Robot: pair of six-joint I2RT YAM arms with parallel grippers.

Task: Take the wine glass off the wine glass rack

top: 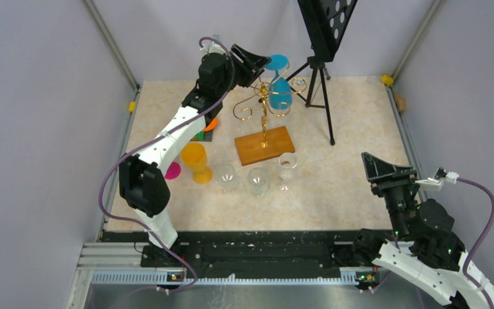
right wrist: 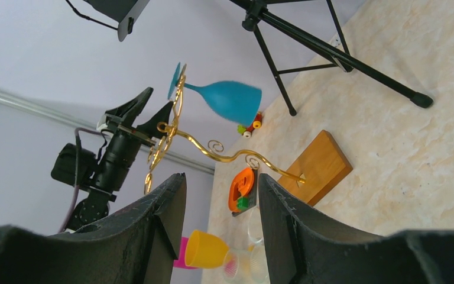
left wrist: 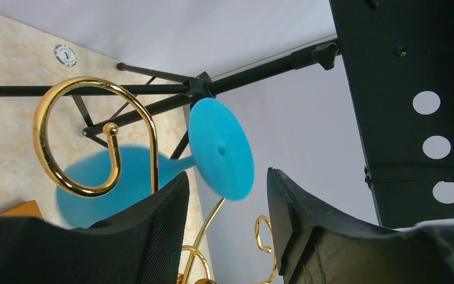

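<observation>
A blue wine glass (top: 281, 90) hangs upside down on the gold wine glass rack (top: 264, 106), which stands on a wooden base (top: 264, 145). My left gripper (top: 252, 64) is open, high up beside the glass's foot. In the left wrist view the blue foot disc (left wrist: 221, 148) sits just above and between the open fingers of the left gripper (left wrist: 227, 177), not touching them, with a gold curl (left wrist: 88, 83) to the left. My right gripper (top: 386, 168) is open and empty at the near right. Its wrist view shows the glass (right wrist: 230, 100) and rack (right wrist: 213, 151) far off.
A black tripod stand (top: 321, 71) stands just right of the rack. A yellow glass (top: 195, 161), three clear glasses (top: 258, 180) and a pink piece (top: 173, 170) stand in front of the base. An orange object (top: 210, 124) lies under my left arm.
</observation>
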